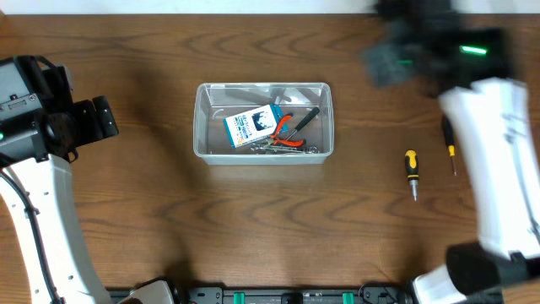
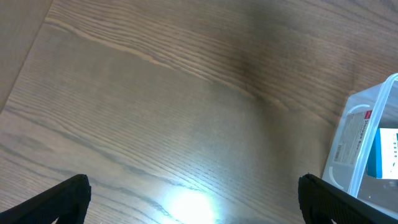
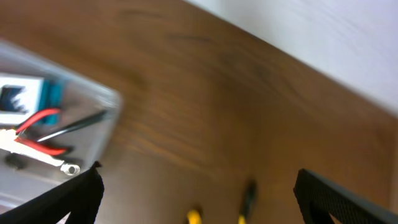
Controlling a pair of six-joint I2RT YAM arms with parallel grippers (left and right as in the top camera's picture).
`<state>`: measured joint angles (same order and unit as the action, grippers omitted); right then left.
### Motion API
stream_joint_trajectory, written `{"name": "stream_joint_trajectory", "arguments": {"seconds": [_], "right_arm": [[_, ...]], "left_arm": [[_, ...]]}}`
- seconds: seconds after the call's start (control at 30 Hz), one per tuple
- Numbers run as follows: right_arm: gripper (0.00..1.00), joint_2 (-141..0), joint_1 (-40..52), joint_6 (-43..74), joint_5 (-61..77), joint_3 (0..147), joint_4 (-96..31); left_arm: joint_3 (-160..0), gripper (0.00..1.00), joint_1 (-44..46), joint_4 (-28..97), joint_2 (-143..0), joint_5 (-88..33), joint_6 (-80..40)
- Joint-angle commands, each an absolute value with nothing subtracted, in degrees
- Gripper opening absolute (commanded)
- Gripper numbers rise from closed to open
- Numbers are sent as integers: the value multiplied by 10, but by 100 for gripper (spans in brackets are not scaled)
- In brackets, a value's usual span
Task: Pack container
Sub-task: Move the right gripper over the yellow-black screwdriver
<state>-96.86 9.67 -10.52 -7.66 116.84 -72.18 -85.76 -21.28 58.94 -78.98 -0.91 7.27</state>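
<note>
While spread empty on left gripper (image 2: 194, 193) and right gripper (image 3: 199, 186), may scatter yellow screwdriver (image 1: 411, 165) between right jaws if lowered off-centre, or clip container (image 1: 261, 84) alongside.

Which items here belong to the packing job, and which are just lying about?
Job: container, with card box, red pliers and wrenches inside; stubby screwdriver and thin screwdriver outside, probably next.
Lying about: nothing else visible.
</note>
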Motion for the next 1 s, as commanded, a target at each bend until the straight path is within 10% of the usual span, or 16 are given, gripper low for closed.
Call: {"name": "stream_joint_trajectory", "arguments": {"seconds": [0.0,0.5,0.97], "right_arm": [[99,-959,48,-8,-60,1162,-773],[99,-720,-15,30,-52,947,-893],[99,-702,-16,52,-25,586,-568]], "left_arm": [[-852,98,-215,591,-791,-8,66],[-852,98,-215,594,-791,-8,66],[-852,98,-215,591,-791,-9,79]]}}
